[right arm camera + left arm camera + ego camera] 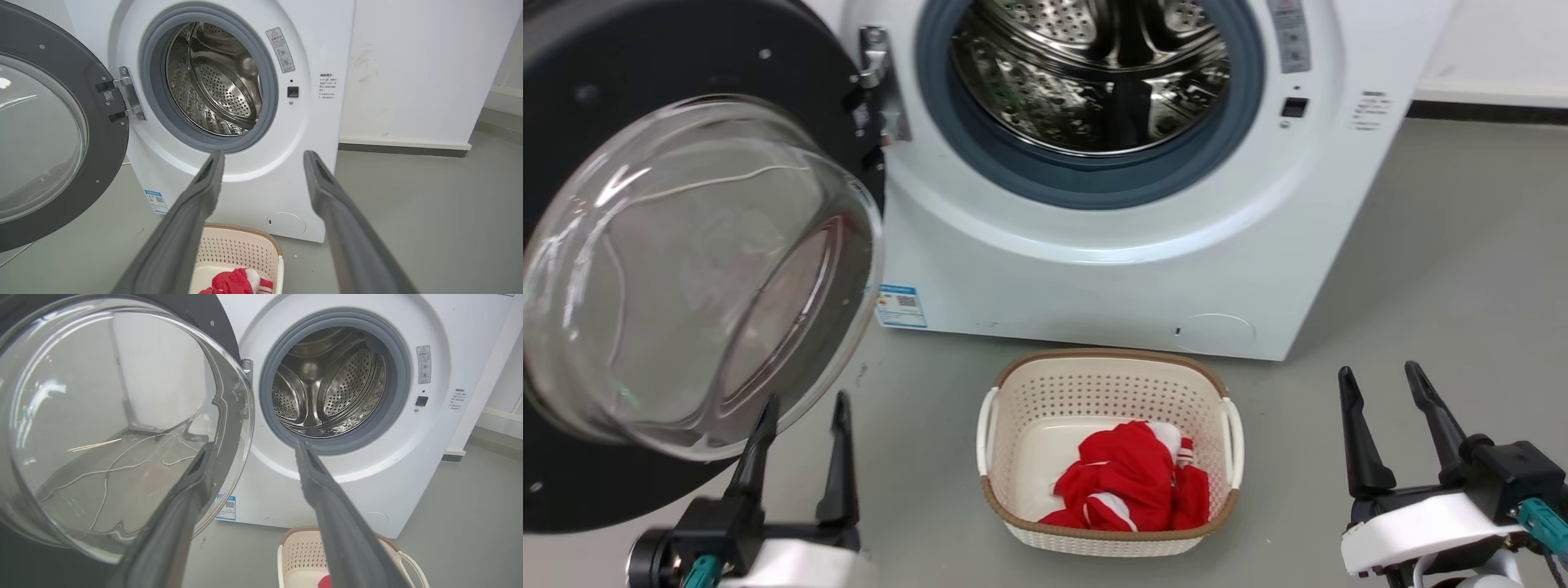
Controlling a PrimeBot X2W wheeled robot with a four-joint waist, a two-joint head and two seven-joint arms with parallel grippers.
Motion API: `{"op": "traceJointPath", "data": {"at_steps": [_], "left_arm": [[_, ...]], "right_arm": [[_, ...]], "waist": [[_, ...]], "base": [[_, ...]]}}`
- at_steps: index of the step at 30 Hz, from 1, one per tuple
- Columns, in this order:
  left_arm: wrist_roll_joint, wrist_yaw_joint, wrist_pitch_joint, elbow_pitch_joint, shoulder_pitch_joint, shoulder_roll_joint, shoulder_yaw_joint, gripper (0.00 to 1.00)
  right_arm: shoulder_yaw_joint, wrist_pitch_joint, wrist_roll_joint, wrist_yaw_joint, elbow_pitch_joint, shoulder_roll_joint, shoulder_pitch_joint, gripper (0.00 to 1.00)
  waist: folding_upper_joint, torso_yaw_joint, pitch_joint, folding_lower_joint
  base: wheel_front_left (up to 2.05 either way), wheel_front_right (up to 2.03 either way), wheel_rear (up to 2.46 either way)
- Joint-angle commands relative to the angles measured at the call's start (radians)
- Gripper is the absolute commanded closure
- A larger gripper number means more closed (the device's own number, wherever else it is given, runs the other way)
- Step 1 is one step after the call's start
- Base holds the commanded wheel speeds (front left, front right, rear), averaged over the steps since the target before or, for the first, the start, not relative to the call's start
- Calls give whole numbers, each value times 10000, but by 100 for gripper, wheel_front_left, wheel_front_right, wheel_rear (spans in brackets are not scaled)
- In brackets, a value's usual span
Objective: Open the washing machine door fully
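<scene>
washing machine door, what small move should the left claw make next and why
Probably nudge the washing machine door further out with the left claw, which is open close by its glass bowl. The door already stands well clear of the drum, so little swing may remain.

My left gripper (pixel 805 400): two long dark tapered fingers (pixel 837 465), black base block, white shell (pixel 792 567) under it, teal connector (pixel 704 570). My right gripper (pixel 1377 369) looks the same, with a teal fitting (pixel 1543 523) on its side. Up close I see the fingers matte grey, rubbery, with a shallow slot near each tip.
</scene>
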Motion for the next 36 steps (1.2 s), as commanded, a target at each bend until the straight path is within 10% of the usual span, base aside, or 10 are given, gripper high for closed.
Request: {"op": "traceJointPath", "data": {"at_steps": [1,14,36], "left_arm": [[92,-59,-22,-61,-230,-5,-72,0],[402,-10,-20,175,-599,-24,25,0],[659,-83,-20,222,-604,-42,90,0]], "right_arm": [[4,22,-173,-6,-141,8,-18,0],[-69,147,-330,-6,-576,10,190,0],[22,97,-71,-6,-375,10,90,0]], "waist": [[0,-224,9,1],[0,-1318,-22,1],[0,-1323,-16,1]], "base": [[0,0,0],[0,0,0],[0,0,0]]}}
